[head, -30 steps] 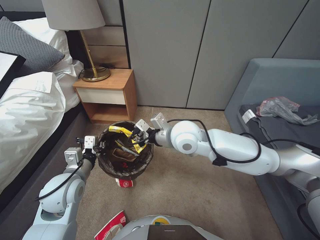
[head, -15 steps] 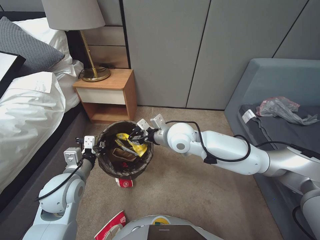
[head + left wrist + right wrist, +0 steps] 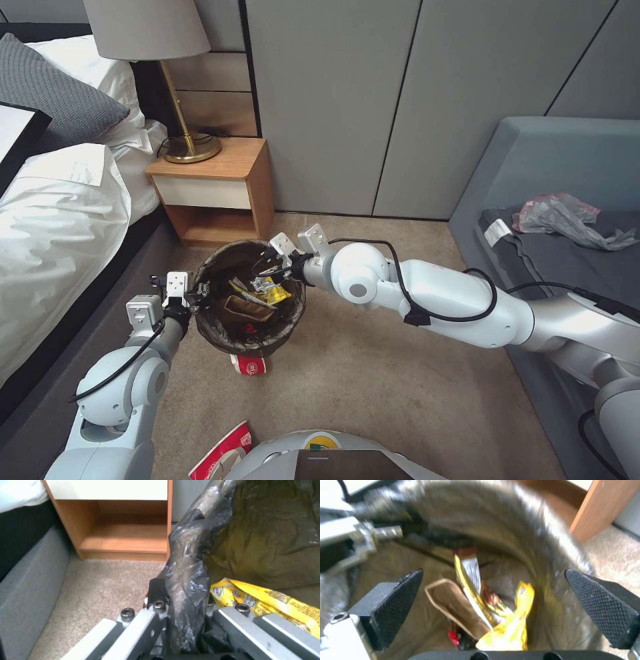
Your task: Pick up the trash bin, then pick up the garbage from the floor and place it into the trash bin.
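The trash bin point(image 3: 230, 341), a pail lined with a dark crinkly bag, hangs just above the carpet between my arms. My left gripper point(image 3: 197, 291) is shut on its near-left rim; the left wrist view shows the bag-covered rim point(image 3: 186, 580) clamped between the fingers point(image 3: 156, 600). My right gripper point(image 3: 265, 264) hovers open over the far side of the bin's mouth, its black pads point(image 3: 400, 600) wide apart and holding nothing. Garbage lies inside: a yellow snack wrapper point(image 3: 272, 293) point(image 3: 508, 627) point(image 3: 266, 600) and a tan paper bag point(image 3: 241, 308) point(image 3: 453, 605).
A crushed red-and-white paper bowl point(image 3: 248, 365) lies on the carpet under the bin's near side, and another red-and-white piece point(image 3: 223, 452) lies near my base. A wooden nightstand point(image 3: 213, 190) and a bed point(image 3: 60, 220) stand to the left, a grey sofa point(image 3: 553, 200) to the right.
The right gripper has opened and the yellow wrapper has dropped from it into the bin. The right arm has shifted slightly left. The left gripper still holds the rim.
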{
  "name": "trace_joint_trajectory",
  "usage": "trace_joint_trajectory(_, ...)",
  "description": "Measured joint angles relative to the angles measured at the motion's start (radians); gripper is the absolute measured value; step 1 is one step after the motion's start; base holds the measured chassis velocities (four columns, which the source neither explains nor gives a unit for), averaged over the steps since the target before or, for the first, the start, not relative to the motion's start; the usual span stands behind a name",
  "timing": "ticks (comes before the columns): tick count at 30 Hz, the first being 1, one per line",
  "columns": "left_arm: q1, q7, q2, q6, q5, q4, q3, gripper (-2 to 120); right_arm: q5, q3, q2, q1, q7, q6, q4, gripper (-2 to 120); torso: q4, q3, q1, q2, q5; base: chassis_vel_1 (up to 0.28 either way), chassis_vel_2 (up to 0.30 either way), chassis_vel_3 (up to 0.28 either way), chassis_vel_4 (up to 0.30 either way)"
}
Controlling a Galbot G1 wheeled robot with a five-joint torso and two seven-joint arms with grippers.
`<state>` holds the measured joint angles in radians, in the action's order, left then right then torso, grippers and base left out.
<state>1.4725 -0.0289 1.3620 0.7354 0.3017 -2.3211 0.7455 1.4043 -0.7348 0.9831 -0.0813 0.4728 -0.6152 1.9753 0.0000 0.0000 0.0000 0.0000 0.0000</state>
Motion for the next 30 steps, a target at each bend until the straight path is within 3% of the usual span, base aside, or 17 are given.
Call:
trace_joint_trajectory(12, -0.001, -0.001, -0.007, 0.0, 0.001, 0.004, 0.004, 0, 0.022, 0.222, -0.09, -0.004, 0.042, 0.025, 0.129, 100, -0.0001, 0.0, 0.0, 0.0, 0.0001, 0.0, 0.0, 0.0, 0.0)
trace_joint_trajectory(15, -0.002, -0.002, -0.009, 0.0, 0.001, 0.004, 0.003, 0, 0.03, 0.396, -0.158, -0.046, 0.043, 0.031, 0.173, 100, 0.0001, 0.0, 0.0, 0.0, 0.0002, 0.0, 0.0, 0.0, 0.0)
trace_joint_trajectory(20, 0.0, -0.002, -0.01, 0.0, 0.002, 0.001, 0.003, 0, -0.033, 0.533, -0.246, -0.11, 0.042, 0.067, 0.199, 100, 0.0001, 0.0, 0.0, 0.0, 0.0003, 0.0, 0.0, 0.0, 0.0)
trace_joint_trajectory(22, 0.003, -0.002, -0.012, 0.0, 0.005, -0.004, 0.005, 0, -0.198, 0.685, -0.328, -0.226, 0.018, 0.114, 0.202, 100, 0.0, 0.0, 0.0, 0.0, 0.0002, 0.0, 0.0, 0.0, 0.0)
trace_joint_trajectory(23, 0.004, 0.0, -0.013, 0.0, 0.009, -0.006, 0.005, 0, -0.307, 0.855, -0.364, -0.375, 0.011, 0.132, 0.203, 100, -0.0006, 0.0, 0.0, 0.0, 0.0008, 0.0, 0.0, 0.0, 0.0)
trace_joint_trajectory(24, 0.004, 0.0, -0.013, 0.0, 0.009, -0.006, 0.005, 0, -0.307, 0.855, -0.364, -0.375, 0.011, 0.132, 0.203, 100, -0.0006, 0.0, 0.0, 0.0, 0.0008, 0.0, 0.0, 0.0, 0.0)
trace_joint_trajectory(25, 0.004, 0.003, -0.014, 0.0, 0.012, -0.007, 0.003, 0, -0.343, 0.957, -0.364, -0.462, 0.012, 0.145, 0.204, 100, -0.0006, 0.0, 0.0, 0.0, 0.0008, 0.0, 0.0, 0.0, 0.0)
trace_joint_trajectory(28, 0.003, 0.008, -0.013, 0.0, 0.016, -0.007, 0.0, 0, -0.377, 1.087, -0.351, -0.576, 0.013, 0.159, 0.211, 100, -0.0004, 0.0, 0.0, 0.0, 0.0005, 0.0, 0.0, 0.0, 0.0)
trace_joint_trajectory(30, 0.003, 0.009, -0.012, 0.0, 0.017, -0.008, -0.001, 0, -0.384, 1.117, -0.346, -0.607, 0.013, 0.162, 0.213, 100, -0.0004, 0.0, 0.0, 0.0, 0.0003, 0.0, 0.0, 0.0, 0.0)
